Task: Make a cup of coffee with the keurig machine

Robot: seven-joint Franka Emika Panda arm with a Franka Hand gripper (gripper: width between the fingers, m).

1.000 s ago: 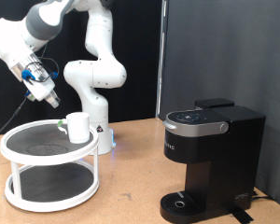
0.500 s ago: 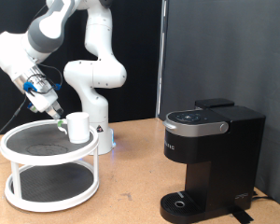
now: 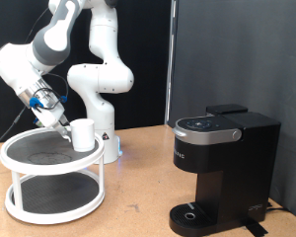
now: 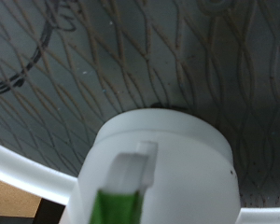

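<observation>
The cup [image 3: 83, 134], a plain white mug, stands on the top tier of a white round rack [image 3: 20, 156] at the exterior view's left. My gripper [image 3: 61, 124] hangs just left of the mug, close to its rim, with the mug's handle between its fingers. In the wrist view the mug [image 4: 177, 168] fills the lower part of the picture, seen from above, with the dark mesh shelf [image 4: 103, 65] behind it; my fingers do not clearly show there. The keurig machine [image 3: 222, 163], black with its lid down, stands at the exterior view's right, with a round drip tray [image 3: 192, 213] at its base.
The rack has a second mesh tier [image 3: 51, 194] below the first. The arm's white base [image 3: 101, 99] stands behind the rack. A wooden tabletop [image 3: 138, 193] lies between rack and machine. A black backdrop [image 3: 237, 59] rises behind the machine.
My gripper has come down and to the exterior view's right, from above the rack's left side to just beside the mug. The mug and the machine have not moved.
</observation>
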